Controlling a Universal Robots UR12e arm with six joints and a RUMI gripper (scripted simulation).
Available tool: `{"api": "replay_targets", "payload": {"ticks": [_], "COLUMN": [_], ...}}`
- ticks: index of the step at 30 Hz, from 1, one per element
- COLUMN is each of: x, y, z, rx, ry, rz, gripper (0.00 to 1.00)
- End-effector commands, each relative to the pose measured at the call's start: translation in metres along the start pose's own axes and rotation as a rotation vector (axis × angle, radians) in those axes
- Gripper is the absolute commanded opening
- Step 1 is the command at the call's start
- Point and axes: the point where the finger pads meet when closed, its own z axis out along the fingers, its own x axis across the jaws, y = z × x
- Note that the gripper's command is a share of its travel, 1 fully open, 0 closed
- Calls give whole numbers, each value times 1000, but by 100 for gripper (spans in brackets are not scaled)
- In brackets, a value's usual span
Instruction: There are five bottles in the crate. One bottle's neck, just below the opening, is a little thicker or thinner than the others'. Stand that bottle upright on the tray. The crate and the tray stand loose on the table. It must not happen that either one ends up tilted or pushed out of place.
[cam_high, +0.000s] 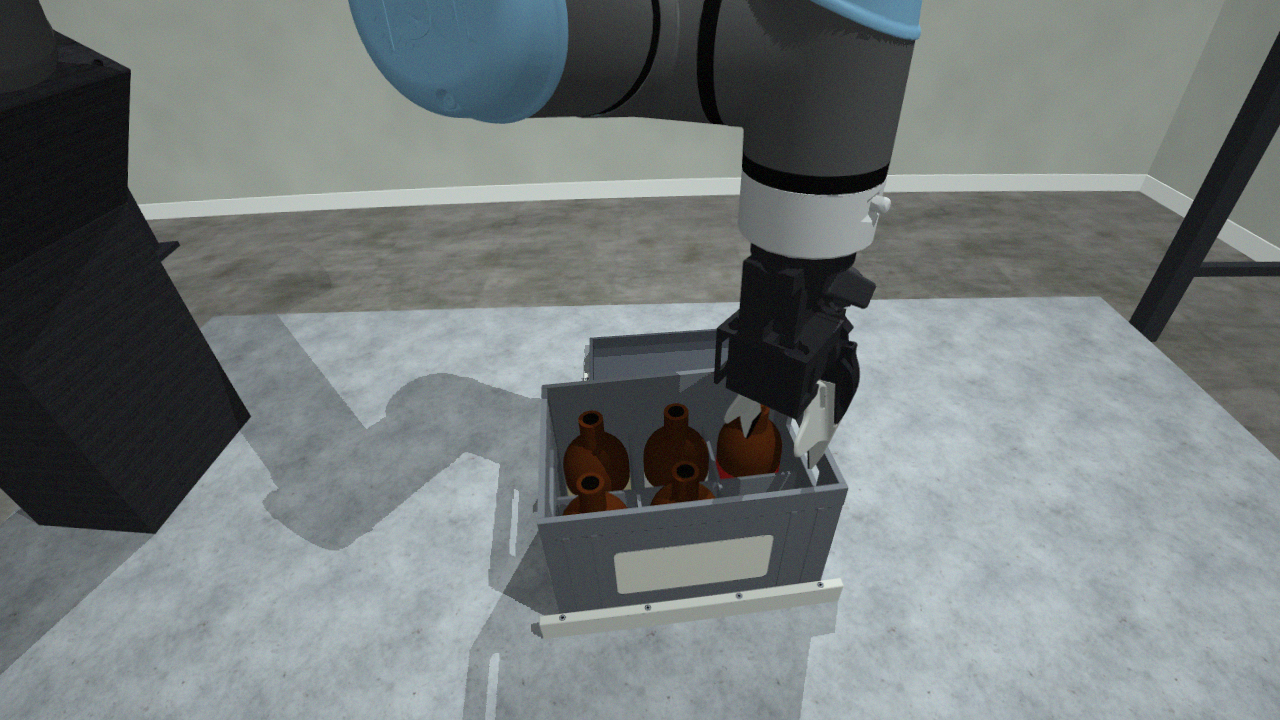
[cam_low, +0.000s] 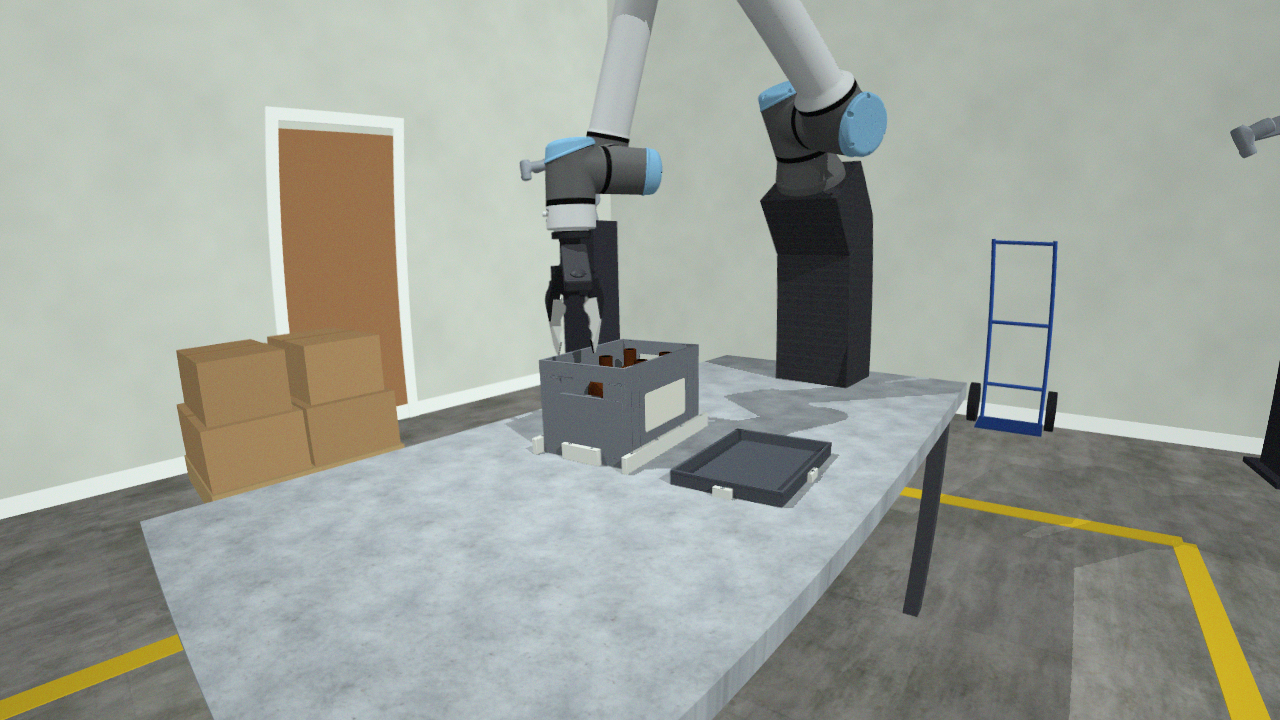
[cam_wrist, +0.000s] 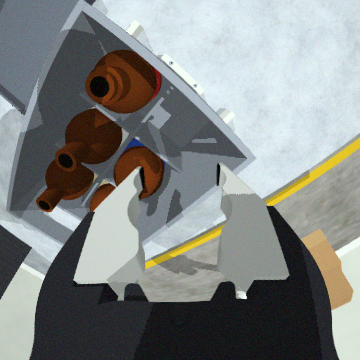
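The grey crate (cam_high: 581, 559) (cam_low: 572, 425) (cam_wrist: 57, 65) holds upright brown bottles. The top view shows a back-left bottle (cam_high: 595, 461), a back-middle bottle (cam_high: 675, 454), a back-right bottle (cam_high: 748, 452) with a red band, a front-left bottle (cam_high: 593, 506) and a front-middle bottle (cam_high: 684, 494). The front-right cell has no bottle. My gripper (cam_high: 778, 445) (cam_low: 575, 351) (cam_wrist: 180, 166) is partly open and empty at the crate's right end, tips near rim height. Its left finger hides part of the blue-banded bottle (cam_wrist: 125, 165) in the wrist view. Neck differences cannot be told. The dark tray (cam_low: 698, 482) (cam_wrist: 37, 40) is empty.
The tray stands behind the crate in the top view. A pale strip (cam_high: 698, 608) (cam_low: 664, 444) runs along a long side of the crate. The black pedestal (cam_high: 107, 358) (cam_low: 819, 313) stands beyond the crate's left end in the top view. Crate walls and dividers surround the bottles.
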Motion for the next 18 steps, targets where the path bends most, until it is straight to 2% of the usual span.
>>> {"api": "replay_targets", "payload": {"ticks": [1,18], "x": [1,1], "y": [-2,-5], "z": [-1,-1], "rx": [0,0], "ry": [1,1], "rz": [0,0], "gripper": [38,38]}}
